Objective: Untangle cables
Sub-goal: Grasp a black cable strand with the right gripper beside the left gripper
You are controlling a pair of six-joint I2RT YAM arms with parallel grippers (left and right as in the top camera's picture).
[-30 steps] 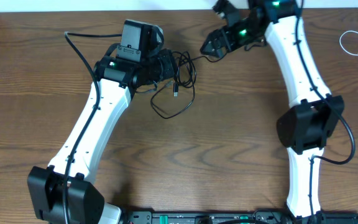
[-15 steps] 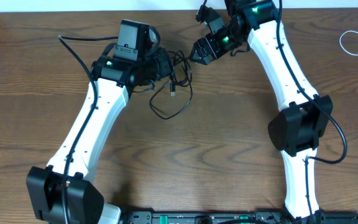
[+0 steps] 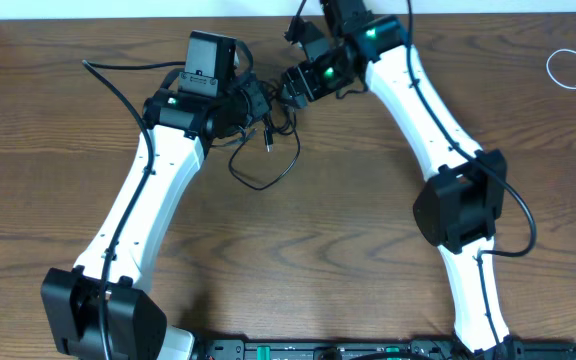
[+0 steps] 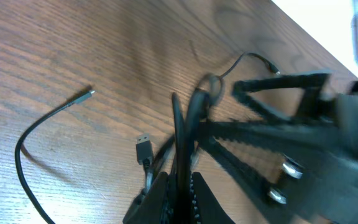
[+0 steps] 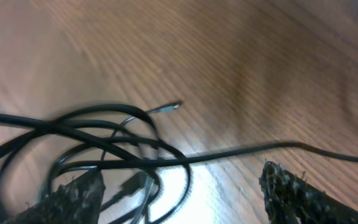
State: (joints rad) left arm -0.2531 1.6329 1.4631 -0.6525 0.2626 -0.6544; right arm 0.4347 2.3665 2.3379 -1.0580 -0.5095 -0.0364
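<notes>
1. Nearest the robot's base, on the base side of the left claw, a slack loop of the black cable lies on the table. Its small flat plug rests just beside that claw
2. The left claw is clenched on a bunch of the black cable's strands, several pinched together rather than one
3. Just beyond the left claw, the right claw is released. Its fingers are spread wide on either side of the crossing loops, and I cannot tell whether either one touches a strand
4. The black cable looks light, thin and limp, so it should sag and trail rather than hold a shape. Its smooth jacket may slip through a loose pinch, and a hard pull would likely tighten the loops. The better hold seems to be a single strand close to the plug or a free tip, drawn away from the left claw slowly
5. Farthest off, well apart to the right of the left claw by the table's back edge, the white cable lies coiled alone, clear of the black one
</notes>
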